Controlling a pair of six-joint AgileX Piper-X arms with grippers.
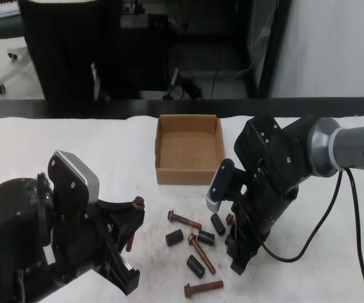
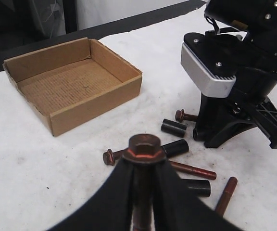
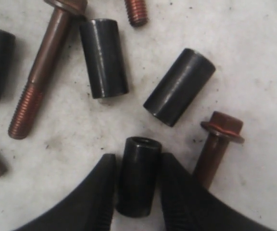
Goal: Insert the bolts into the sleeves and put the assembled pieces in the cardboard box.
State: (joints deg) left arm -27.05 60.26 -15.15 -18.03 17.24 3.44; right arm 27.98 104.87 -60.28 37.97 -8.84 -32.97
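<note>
A copper bolt (image 2: 143,148) stands head-up in my left gripper (image 2: 142,168), which is shut on its shaft; that bolt (image 1: 134,205) hangs over the bench at the near left. My right gripper (image 3: 138,159) is down among the loose parts, shut on a black sleeve (image 3: 138,178) that lies at bench level. The same gripper (image 1: 234,224) stands just right of the pile. Loose bolts (image 1: 184,219) (image 1: 202,252) (image 1: 203,288) and sleeves (image 1: 174,238) (image 1: 195,265) lie between the arms. The cardboard box (image 1: 188,175) sits behind them with nothing in it.
Right beside the held sleeve lie another sleeve (image 3: 179,86) and a short bolt (image 3: 220,139); a further sleeve (image 3: 104,57) and a long bolt (image 3: 44,72) are just beyond. White padding covers the bench (image 1: 74,139). A black cable (image 1: 333,208) trails from the right arm.
</note>
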